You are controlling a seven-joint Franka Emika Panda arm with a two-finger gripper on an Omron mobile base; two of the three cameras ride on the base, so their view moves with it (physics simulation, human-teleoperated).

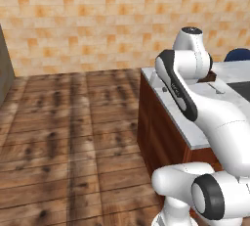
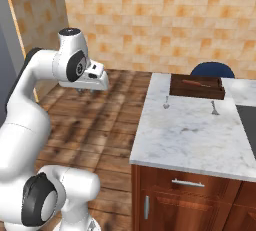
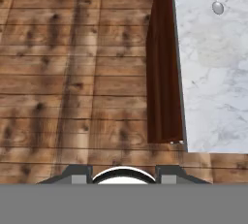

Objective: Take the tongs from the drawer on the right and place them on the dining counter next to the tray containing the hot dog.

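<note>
Tongs: can't be made out in these views, so their place can't be told. Going left to right in the right base view: white arm rises at far left, its gripper [image 2: 82, 91] hanging over the wood floor [image 2: 100, 120], well apart from the island. Jaws point down w/ nothing seen between them; how wide they stand can't be told. Next, the dining counter [image 2: 190, 135], white-grey marble over reddish-brown wood. On the front below the top, a closed drawer [image 2: 192, 185] w/ short silver bar handle. On the marble, a small silver spoon [image 2: 166, 104], then a small silver fork [image 2: 214, 108]. Behind them, at the far edge, the dark brown tray [image 2: 197, 91] w/ the hot dog [image 2: 197, 83] inside. A blue stool [image 2: 212, 69] stands past the tray.
</note>
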